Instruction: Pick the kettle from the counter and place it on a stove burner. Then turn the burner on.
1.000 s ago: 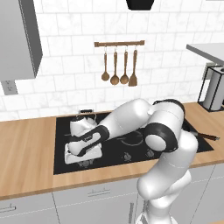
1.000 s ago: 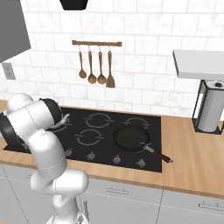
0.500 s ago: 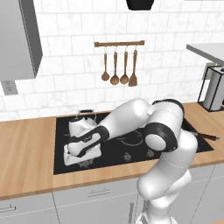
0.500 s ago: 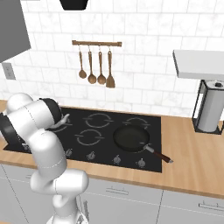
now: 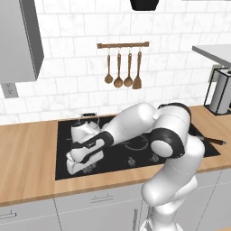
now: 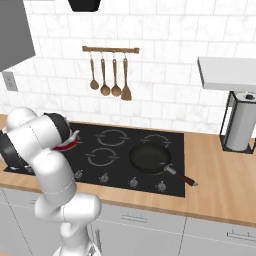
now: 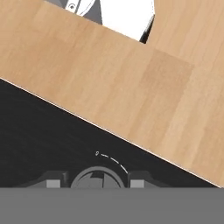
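Kettle (image 5: 86, 130) sits on the rear left of the black cooktop (image 5: 67, 162), shiny, spout and thin handle up, just behind the robot's hand. Gripper (image 5: 77, 168) reaches down at the cooktop's front left, near its front edge. Hand view: two dark fingertips (image 7: 53, 182) stand one on each side of a round grey knob (image 7: 97, 179) with a thin dial arc above it; jaws partly spread around the knob, whether they press it cannot be told. Wood-grain counter (image 7: 131, 78) lies beyond the cooktop edge in that view. Frying pan (image 6: 150, 157) rests on the right front ring. Four wooden utensils (image 6: 110, 80) hang on the tiled wall; paper towel holder (image 6: 242, 125) at far right.
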You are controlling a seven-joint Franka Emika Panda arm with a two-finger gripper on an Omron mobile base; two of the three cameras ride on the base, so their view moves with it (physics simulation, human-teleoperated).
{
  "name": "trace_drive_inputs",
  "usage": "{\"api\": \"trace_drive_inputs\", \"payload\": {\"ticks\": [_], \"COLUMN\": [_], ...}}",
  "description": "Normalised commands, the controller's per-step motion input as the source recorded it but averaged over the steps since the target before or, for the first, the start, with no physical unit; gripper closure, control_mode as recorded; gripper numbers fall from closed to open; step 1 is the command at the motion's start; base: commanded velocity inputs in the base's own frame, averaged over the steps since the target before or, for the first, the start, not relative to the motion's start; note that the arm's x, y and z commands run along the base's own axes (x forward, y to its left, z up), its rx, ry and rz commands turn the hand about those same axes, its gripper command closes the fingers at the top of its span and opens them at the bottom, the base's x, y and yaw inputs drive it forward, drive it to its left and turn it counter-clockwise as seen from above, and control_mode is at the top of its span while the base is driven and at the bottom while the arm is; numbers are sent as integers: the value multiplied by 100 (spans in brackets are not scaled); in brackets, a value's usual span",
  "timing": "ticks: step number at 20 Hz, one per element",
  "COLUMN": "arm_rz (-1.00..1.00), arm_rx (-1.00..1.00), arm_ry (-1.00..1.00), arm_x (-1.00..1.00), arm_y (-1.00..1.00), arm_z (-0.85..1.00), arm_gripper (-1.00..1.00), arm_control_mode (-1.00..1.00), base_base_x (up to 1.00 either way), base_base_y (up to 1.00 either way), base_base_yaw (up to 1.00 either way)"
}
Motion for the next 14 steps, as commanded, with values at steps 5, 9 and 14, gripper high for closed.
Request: {"api": "trace_drive_inputs", "payload": {"ticks": [5, 9, 14], "arm_rz": [34, 38, 38], "arm_rx": [8, 9, 8], "arm_ry": [-1, 0, 0], "arm_x": [-32, -28, -25], "arm_y": [-8, -4, -4], "arm_z": [-19, -23, -21], "arm_gripper": [100, 100, 100], "arm_control_mode": [-100, -100, -100], "base_base_x": [0, 0, 0], "base_base_y": [0, 0, 0], "base_base_yaw": [0, 0, 0]}}
